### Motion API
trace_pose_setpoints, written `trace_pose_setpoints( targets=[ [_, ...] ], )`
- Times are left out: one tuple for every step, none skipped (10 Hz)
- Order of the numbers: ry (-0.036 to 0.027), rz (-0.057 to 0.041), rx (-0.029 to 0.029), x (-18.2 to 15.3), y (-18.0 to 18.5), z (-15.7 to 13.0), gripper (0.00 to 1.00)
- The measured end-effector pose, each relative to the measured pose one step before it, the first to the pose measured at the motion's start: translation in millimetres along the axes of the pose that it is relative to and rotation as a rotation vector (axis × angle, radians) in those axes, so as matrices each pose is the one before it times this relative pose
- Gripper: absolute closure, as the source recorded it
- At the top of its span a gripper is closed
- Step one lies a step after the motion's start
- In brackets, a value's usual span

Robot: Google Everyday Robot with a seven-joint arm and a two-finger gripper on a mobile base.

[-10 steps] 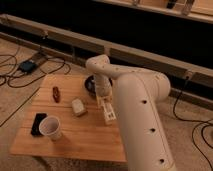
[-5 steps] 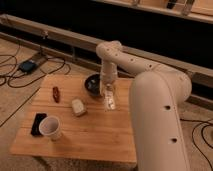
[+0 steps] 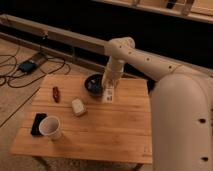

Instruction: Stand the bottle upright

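My gripper hangs above the back middle of the wooden table (image 3: 125, 130), just right of a dark bowl (image 3: 93, 85). It comes down from the white arm at the right and is shut.
A whitish rounded block (image 3: 78, 107) lies left of the bottle. A red object (image 3: 56, 93) is further left. A white paper cup (image 3: 51, 127) and a black flat item (image 3: 38, 124) sit at the front left. Cables and a power brick (image 3: 27, 66) lie on the floor.
The arm has swung back and away from the camera. The gripper, still shut, has gone from low over the table to higher up beside the bowl.
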Motion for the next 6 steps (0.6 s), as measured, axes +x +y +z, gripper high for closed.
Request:
trace_pose_setpoints(
  targets=[
    [-0.04290,0.00757,-0.00501,0.05,-3.77,-5.38,1.00],
    [-0.04340,0.00717,0.00064,1.35,-4.87,-5.35,1.00],
    [-0.02505,0.00463,-0.00040,1.33,-2.92,-3.28,1.00],
    [-0.02292,0.00227,-0.00668,5.64,-3.56,-4.07,1.00],
    [-0.00994,-0.00824,-0.02282,8.43,0.38,-4.86,1.00],
    [0.00132,-0.01713,-0.02357,6.59,2.48,-3.66,1.00]
  ],
)
